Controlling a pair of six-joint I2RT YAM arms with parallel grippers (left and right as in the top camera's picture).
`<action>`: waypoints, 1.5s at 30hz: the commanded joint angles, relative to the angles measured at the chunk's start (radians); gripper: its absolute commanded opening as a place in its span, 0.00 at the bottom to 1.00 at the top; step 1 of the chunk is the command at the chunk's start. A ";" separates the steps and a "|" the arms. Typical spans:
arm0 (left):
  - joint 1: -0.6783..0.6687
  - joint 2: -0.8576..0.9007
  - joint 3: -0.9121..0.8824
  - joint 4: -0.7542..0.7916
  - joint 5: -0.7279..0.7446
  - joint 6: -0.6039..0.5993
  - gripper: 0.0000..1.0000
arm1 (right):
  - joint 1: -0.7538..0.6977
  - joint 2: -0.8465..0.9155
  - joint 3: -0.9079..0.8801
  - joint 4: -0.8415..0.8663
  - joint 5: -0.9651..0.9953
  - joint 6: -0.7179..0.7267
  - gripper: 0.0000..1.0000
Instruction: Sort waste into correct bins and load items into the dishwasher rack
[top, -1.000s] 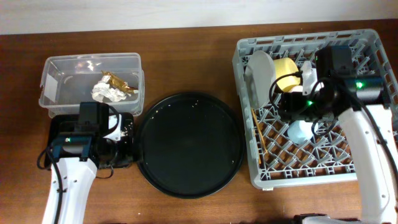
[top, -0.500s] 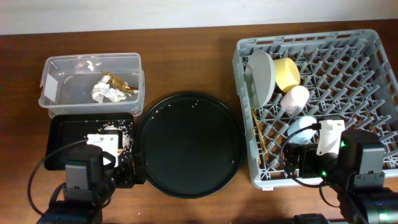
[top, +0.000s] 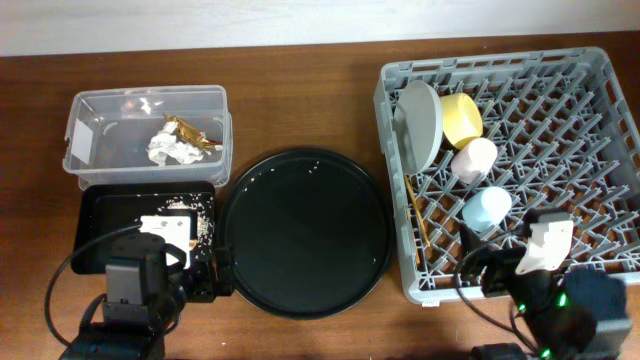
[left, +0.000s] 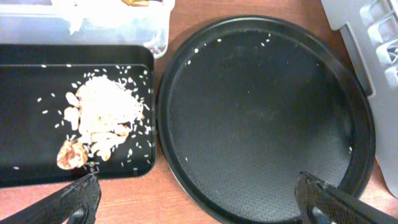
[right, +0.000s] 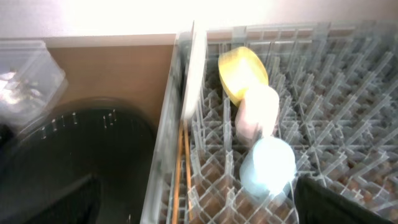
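Observation:
The grey dishwasher rack (top: 570, 120) holds the grey-green plate (top: 420, 122) on edge, the yellow bowl (top: 460, 118), the pink cup (top: 474, 159), the light blue cup (top: 486, 209) and the chopsticks (top: 417, 215). The clear tub (top: 95, 125) holds crumpled white paper (top: 170, 150) and gold foil wrappers (top: 190, 130). The black rectangular tray (top: 110, 205) holds food scraps with rice (left: 102, 118). My left gripper (left: 199, 208) is open and empty, above the table between that tray and the round tray. My right gripper (right: 193, 208) is open and empty at the rack's front edge, near the blue cup (right: 267, 167).
A large round black tray (top: 305, 232) with a few rice grains lies between the bins and the rack. Both arms are raised at the table's front edge. The rack's right half holds only bare pegs.
Both arms have risen. The right arm moved back to the rack's front edge, uncovering the pink cup. The left arm stayed near the black rectangular tray.

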 joint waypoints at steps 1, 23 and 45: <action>-0.004 -0.005 -0.006 0.000 -0.014 0.016 0.99 | 0.025 -0.204 -0.232 0.122 0.012 0.005 0.99; -0.004 -0.005 -0.006 0.000 -0.014 0.016 0.99 | 0.023 -0.366 -0.760 0.714 0.174 0.004 0.99; -0.003 -0.461 -0.443 0.346 -0.067 0.016 0.99 | 0.023 -0.366 -0.760 0.714 0.174 0.004 0.99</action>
